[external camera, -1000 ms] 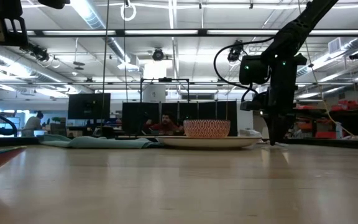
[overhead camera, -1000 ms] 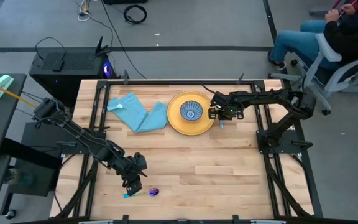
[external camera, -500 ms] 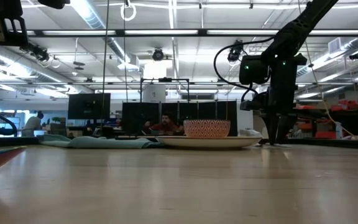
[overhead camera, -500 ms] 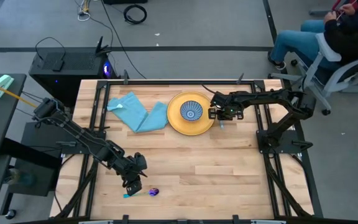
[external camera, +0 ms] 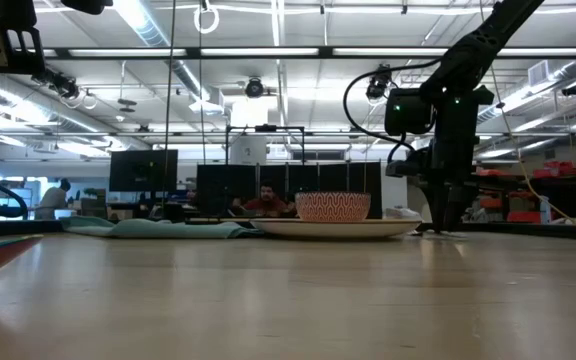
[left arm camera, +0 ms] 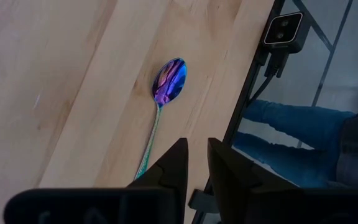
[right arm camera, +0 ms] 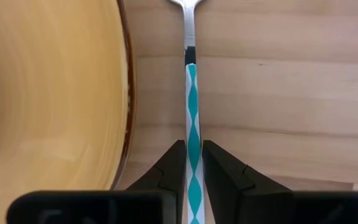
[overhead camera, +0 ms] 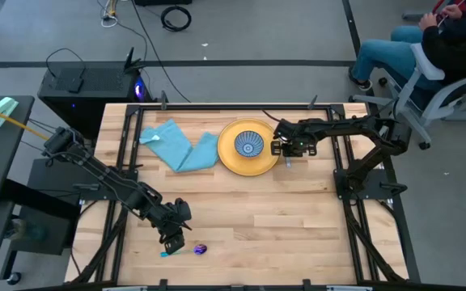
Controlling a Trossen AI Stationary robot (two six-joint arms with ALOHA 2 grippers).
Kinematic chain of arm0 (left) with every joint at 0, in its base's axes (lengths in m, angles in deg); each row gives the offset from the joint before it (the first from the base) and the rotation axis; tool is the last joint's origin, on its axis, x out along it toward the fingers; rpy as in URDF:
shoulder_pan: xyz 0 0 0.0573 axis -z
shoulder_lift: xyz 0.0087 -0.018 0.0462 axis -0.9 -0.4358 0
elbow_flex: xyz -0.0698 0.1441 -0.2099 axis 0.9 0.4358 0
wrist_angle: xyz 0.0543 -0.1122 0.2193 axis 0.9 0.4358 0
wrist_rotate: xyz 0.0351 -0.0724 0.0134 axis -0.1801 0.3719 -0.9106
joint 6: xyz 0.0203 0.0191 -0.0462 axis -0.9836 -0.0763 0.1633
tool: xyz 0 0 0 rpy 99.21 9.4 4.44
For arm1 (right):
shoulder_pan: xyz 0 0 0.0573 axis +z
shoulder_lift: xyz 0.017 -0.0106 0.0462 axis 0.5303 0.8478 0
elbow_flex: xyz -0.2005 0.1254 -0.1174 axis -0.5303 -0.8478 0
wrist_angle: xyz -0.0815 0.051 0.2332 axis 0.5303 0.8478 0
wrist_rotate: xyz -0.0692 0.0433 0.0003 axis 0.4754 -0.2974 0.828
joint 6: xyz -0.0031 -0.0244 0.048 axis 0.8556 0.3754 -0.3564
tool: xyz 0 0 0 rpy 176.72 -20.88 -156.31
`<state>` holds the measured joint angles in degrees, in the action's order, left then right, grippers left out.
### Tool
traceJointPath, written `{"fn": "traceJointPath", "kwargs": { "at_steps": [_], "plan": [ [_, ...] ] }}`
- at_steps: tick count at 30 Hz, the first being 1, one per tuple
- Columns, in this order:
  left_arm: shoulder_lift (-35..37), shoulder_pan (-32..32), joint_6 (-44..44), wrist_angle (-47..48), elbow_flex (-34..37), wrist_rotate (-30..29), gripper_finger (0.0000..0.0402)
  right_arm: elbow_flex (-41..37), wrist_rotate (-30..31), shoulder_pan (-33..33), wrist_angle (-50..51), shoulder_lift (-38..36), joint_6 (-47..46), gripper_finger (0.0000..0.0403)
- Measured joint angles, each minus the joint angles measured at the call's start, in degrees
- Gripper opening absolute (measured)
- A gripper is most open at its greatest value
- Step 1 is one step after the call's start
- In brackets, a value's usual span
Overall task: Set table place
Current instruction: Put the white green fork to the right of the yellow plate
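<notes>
The silver fork with the teal-patterned handle (right arm camera: 192,118) was apparently clamped by the right gripper (right arm camera: 192,163) beside the round yellow plate (right arm camera: 48,93); early release risked plate contact. The left gripper (left arm camera: 194,163) stood parted.

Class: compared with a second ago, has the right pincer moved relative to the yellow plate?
No. The right pincer sits at the same spot beside the yellow plate rim.

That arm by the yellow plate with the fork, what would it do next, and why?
Probably open the right tool and lift away. Its fingers straddle the fork handle, and the fork seems to lie flat on the table just beside the plate, so placement looks done. The spoon still waits by the left tool.
</notes>
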<state>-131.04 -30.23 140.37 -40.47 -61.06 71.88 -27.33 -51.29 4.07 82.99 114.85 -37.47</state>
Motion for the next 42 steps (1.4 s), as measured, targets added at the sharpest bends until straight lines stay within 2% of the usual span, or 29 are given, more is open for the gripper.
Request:
{"fn": "traceJointPath", "kwargs": {
  "at_steps": [32,42],
  "plan": [
    [0.00,-0.02,0.02,0.00,0.00,0.00,0.0062,0.02,-3.08,0.02,-0.45,0.00,1.85,0.0061],
    [0.00,-0.02,0.00,0.00,0.00,0.00,0.0071,0.02,-2.95,0.02,-0.21,0.00,1.93,0.0062]
  ]
}}
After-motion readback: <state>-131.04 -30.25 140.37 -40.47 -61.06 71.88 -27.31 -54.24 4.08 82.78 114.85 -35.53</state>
